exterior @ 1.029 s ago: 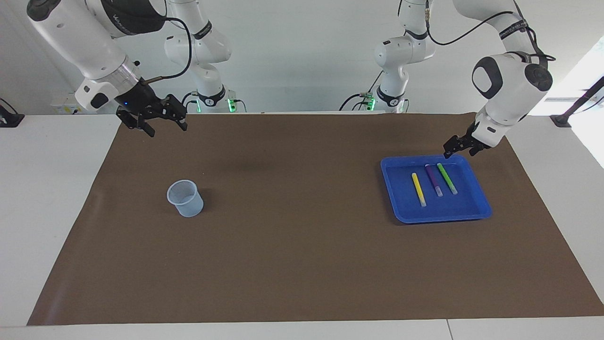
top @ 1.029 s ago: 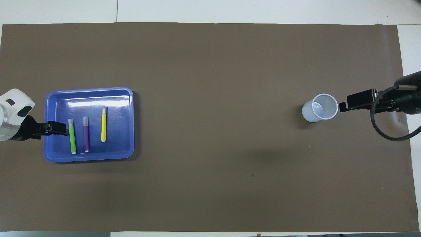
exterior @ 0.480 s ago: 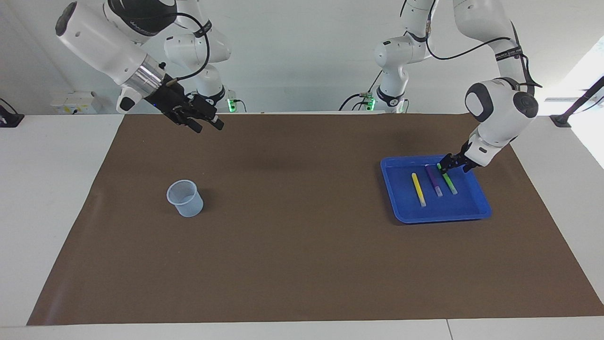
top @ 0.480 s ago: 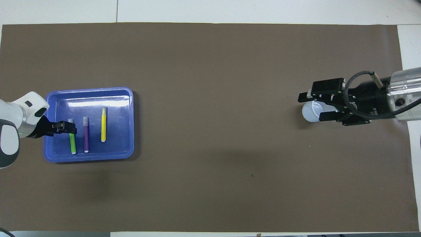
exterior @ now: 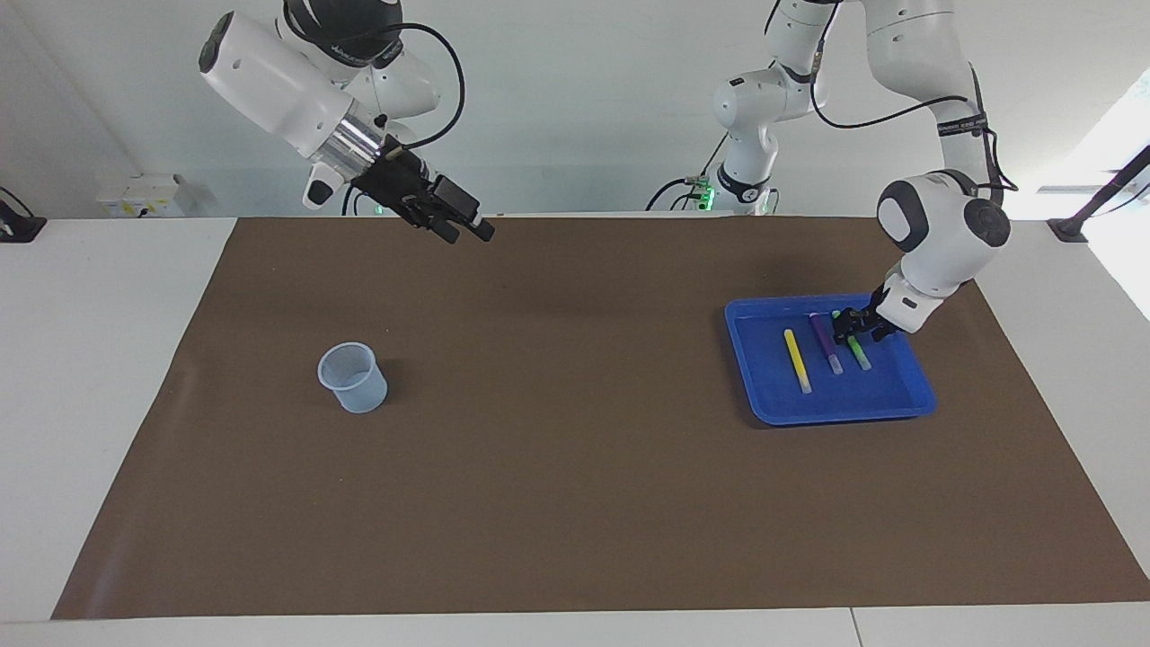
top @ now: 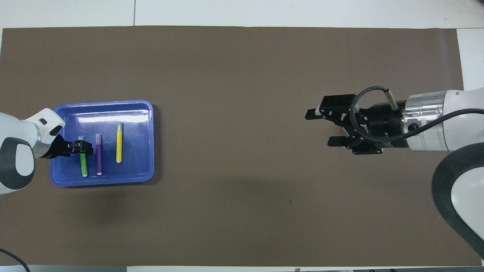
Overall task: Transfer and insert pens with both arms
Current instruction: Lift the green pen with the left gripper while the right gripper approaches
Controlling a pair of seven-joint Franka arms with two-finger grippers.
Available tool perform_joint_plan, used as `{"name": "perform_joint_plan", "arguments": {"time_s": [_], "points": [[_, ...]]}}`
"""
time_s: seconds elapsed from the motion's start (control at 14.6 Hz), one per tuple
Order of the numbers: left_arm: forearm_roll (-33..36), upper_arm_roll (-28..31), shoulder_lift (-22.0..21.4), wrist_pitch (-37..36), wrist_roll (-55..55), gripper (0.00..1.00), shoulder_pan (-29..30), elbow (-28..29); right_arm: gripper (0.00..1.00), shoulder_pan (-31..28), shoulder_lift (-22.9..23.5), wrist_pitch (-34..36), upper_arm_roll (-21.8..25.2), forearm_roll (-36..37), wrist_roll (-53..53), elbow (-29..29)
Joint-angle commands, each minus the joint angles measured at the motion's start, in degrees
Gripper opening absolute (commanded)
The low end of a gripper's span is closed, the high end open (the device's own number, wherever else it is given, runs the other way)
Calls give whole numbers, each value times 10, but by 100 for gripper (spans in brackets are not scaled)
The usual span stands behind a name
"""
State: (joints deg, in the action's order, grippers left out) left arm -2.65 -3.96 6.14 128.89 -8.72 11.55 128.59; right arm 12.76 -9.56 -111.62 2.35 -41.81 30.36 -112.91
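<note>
**Apparently a first pickup, at the green pen**

Low in the tray (exterior: 840, 415), the left hand (exterior: 852, 329) sits across the green pen (exterior: 861, 355), toward its capped end. Whether it has closed on the pen or only straddles it, I cannot tell. No pen has left the tray.

All three pens lie side by side, lengthwise from the robots' edge of the counter toward the edge facing it. The green pen is closest to the left arm's end of the counter, the purple pen (exterior: 827, 340) is just beside it, and the yellow pen (exterior: 796, 359) sits a little farther from the robots. Lying flat and apart like this, each leaves room to be pinched across the barrel. The green one is probably first because it lies closest to the arm.

The right hand (exterior: 467, 235) is up in the air, wide open and empty, over the mat (exterior: 575, 467) toward the middle of the counter. I judge it is placed to receive the pen.

The cup (exterior: 352, 377) stands upright near the right arm's end, well apart from the tray, so a handover suits.
</note>
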Motion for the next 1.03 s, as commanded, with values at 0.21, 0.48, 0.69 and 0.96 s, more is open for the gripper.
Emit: {"name": "perform_joint_plan", "arguments": {"time_s": [0.21,0.48,0.69,0.96], "points": [[4,-3,12,29,-7,67,8,11,100,14,-13,-47,-9,-15,-1,-20],[5,-3,12,29,-6,41,8,13,100,14,-13,-49,-9,-15,-3,-19],[4,-3,12,32,-5,6,7,13,100,14,-12,-66,-11,-15,-3,-19],[4,-3,12,32,-4,0,8,12,100,25,-10,-76,-27,-19,2,-15]]}}
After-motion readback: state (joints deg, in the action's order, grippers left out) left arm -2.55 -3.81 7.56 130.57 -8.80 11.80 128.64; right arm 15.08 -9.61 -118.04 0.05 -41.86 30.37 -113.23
